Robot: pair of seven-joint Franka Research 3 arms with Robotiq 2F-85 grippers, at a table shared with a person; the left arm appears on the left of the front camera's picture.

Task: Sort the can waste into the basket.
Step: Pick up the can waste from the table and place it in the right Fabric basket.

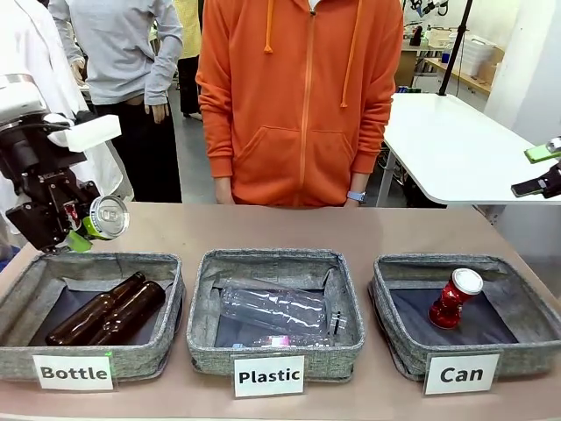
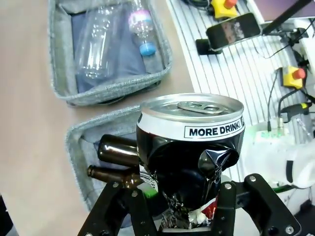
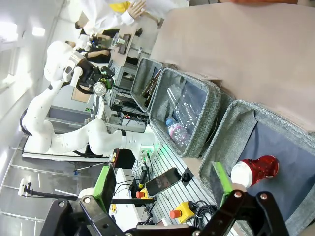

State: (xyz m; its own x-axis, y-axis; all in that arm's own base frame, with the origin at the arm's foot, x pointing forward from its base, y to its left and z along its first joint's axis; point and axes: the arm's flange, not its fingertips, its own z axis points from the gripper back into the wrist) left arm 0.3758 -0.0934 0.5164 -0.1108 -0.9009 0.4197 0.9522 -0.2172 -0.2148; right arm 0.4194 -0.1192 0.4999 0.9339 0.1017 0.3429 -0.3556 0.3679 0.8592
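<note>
Left gripper [image 1: 77, 230] pinches the crushed dark blue-black can [image 2: 189, 147], silver top outward, above the brown glass bottles [image 1: 105, 311]. Right gripper [image 3: 165, 189] hangs spread wide, fingers apart. Below it, the red silver-topped can [image 1: 454, 298] lies in the grey fabric "Can" basket [image 1: 526, 338].

Left arm in from the left, raised; left gripper [image 1: 77, 230] hangs above the far-left corner of the Bottle basket [image 1: 166, 272], fingers clamped on the crushed dark can [image 1: 105, 217], silver top facing right. Right gripper [image 1: 545, 168] high at the right edge, well right of and above that basket, fingers [image 3: 105, 184] spread apart, holding nothing.
</note>
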